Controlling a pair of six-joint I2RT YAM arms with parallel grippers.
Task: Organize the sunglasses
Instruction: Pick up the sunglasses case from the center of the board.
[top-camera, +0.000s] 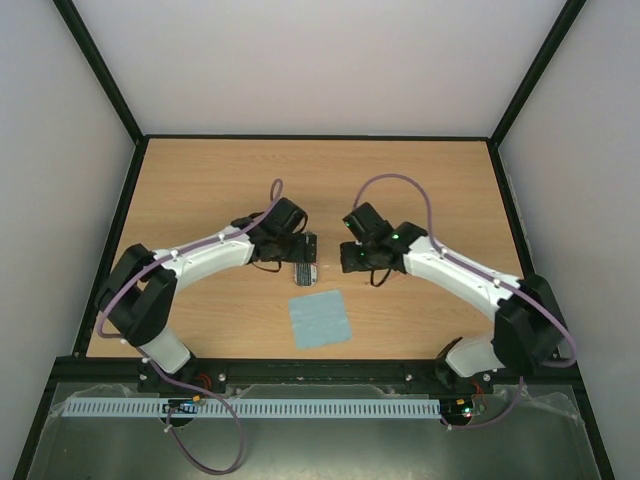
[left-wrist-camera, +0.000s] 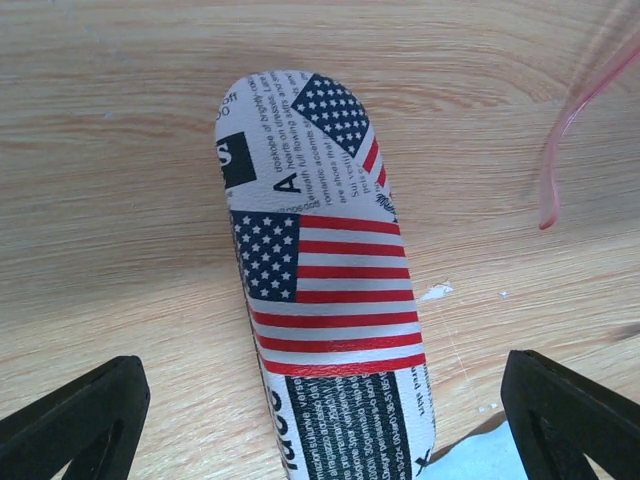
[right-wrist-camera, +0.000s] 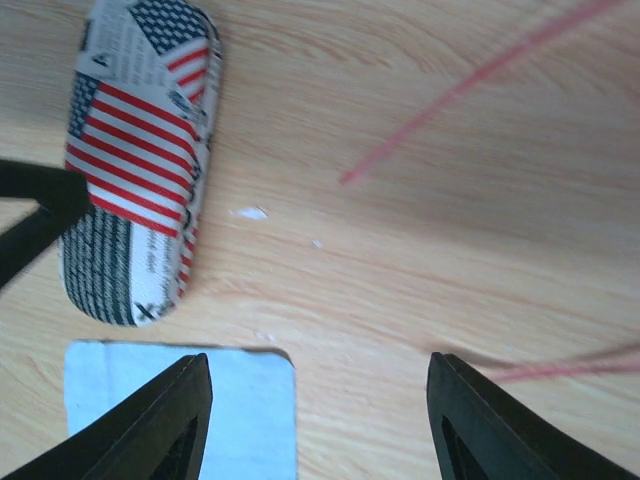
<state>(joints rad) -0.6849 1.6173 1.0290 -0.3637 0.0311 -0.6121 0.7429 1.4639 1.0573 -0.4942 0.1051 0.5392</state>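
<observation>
Sunglasses (right-wrist-camera: 450, 108) only blurred red streaks, cut off, left jaws spread wide over case (left-wrist-camera: 320, 280), right jaws' grip unclear

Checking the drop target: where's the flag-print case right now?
Top view: the flag-print case lies mid-table, slightly left of centre, below the open left gripper, with the blue cloth just on its near side.

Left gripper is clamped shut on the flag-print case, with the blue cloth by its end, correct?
Not shut: the left gripper stands wide open over the flag-print case, fingers clear of its sides, per the left wrist view. The blue cloth is by its end.
</observation>
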